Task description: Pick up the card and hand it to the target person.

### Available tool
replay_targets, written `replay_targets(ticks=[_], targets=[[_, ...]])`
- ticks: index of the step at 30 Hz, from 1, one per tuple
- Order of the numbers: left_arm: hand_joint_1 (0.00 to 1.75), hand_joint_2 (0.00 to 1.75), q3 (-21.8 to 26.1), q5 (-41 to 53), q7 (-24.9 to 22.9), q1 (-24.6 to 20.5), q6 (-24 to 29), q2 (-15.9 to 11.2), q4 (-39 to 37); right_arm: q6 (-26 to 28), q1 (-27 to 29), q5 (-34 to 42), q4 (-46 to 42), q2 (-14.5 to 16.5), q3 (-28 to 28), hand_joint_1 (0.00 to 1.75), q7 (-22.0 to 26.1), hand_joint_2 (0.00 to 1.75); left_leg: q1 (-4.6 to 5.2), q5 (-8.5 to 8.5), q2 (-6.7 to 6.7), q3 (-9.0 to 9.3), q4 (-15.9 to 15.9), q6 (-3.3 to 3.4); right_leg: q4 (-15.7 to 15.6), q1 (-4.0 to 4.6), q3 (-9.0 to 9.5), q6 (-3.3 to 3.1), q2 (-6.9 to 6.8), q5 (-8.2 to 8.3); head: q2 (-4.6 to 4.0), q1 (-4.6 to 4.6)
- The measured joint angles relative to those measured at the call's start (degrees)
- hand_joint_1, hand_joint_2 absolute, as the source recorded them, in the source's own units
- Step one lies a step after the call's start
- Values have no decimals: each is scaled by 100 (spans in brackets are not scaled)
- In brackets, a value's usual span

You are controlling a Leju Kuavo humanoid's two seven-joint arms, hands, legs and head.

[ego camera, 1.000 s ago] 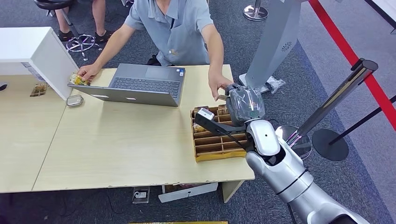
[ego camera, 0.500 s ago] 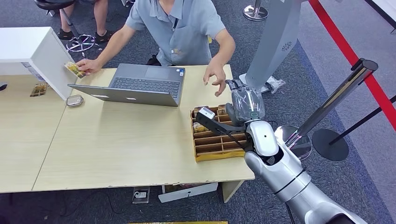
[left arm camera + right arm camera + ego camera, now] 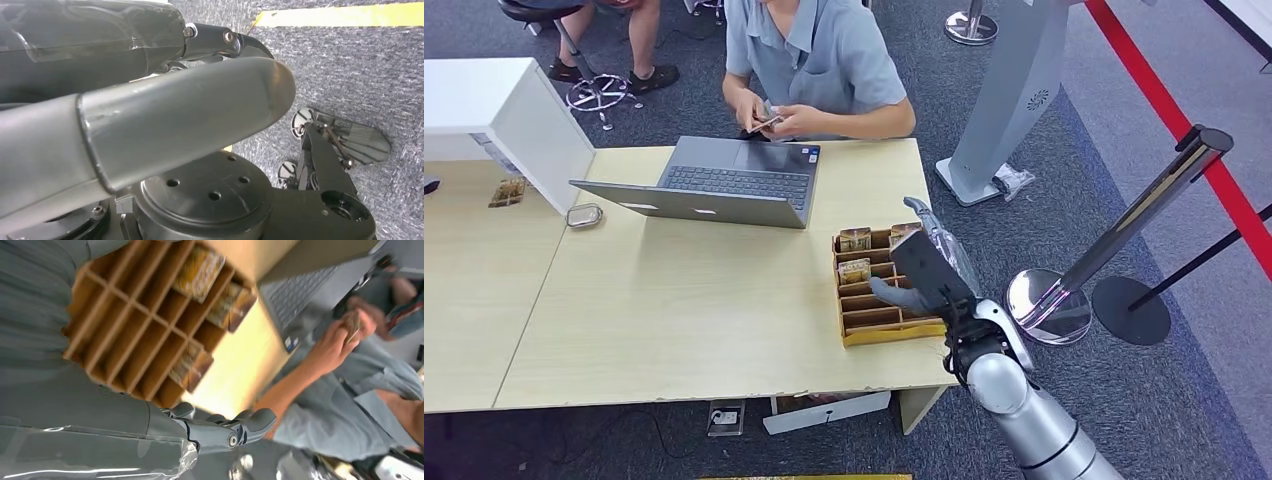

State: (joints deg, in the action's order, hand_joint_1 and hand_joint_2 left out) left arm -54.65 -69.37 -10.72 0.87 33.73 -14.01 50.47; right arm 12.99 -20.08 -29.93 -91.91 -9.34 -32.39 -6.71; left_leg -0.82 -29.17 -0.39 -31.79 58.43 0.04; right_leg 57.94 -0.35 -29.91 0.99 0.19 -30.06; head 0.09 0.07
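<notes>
Right hand [image 3: 921, 272] over tray [image 3: 890, 330] at counter [image 3: 674, 320] right edge, fingers [image 3: 235, 427] loosely apart, holding nothing. Tray compartments hold some card stacks [image 3: 855, 240]. Card [image 3: 767, 123] in person's hands [image 3: 789, 122], at chest, behind laptop [image 3: 714, 182], well apart from right hand. Left hand [image 3: 150, 125] hangs over floor, spread open.
</notes>
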Motion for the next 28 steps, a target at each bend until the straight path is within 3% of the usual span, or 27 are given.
replay_targets(ticks=[3, 8, 28], targets=[[0, 0, 63, -16, 1, 38, 37, -20, 66, 26, 301, 581, -153, -15, 130, 0, 83, 175, 0, 0, 0, 1, 0, 0, 0, 0, 0, 0, 1, 0, 0, -1], [0, 0, 139, -14, 1, 85, 62, -63, 162, 58, 556, 917, -192, -84, 265, 0, 109, 175, 0, 0, 1, 1, 0, 0, 0, 0, 0, 0, 2, 0, 0, -1], [0, 0, 217, -9, 1, 101, 60, -90, 238, -10, 613, 924, -190, -150, 315, 0, 178, 175, 0, 0, 1, 1, 0, 0, 0, 0, 1, 0, 2, 0, 0, -1]])
